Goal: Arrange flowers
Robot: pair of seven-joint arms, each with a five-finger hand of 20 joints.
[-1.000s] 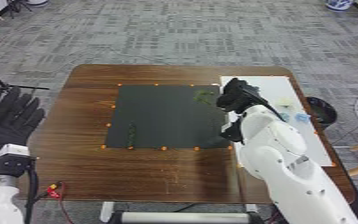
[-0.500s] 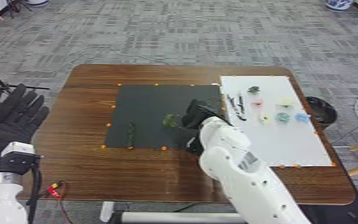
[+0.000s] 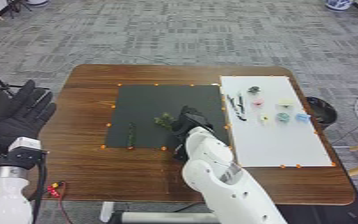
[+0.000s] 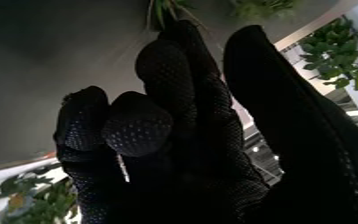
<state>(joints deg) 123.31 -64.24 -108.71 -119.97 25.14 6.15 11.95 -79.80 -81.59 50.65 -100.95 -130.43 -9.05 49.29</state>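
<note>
The right hand [image 3: 190, 120] I'm watching pinches a leafy green sprig [image 3: 164, 120] over the black mat [image 3: 153, 100], and a sloppy let-go could make it land crooked.

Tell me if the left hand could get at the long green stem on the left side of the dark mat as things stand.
Probably yes: the left hand is open, nothing appears to stand between it and the green stem, and the right hand is off to the stem's right.
</note>
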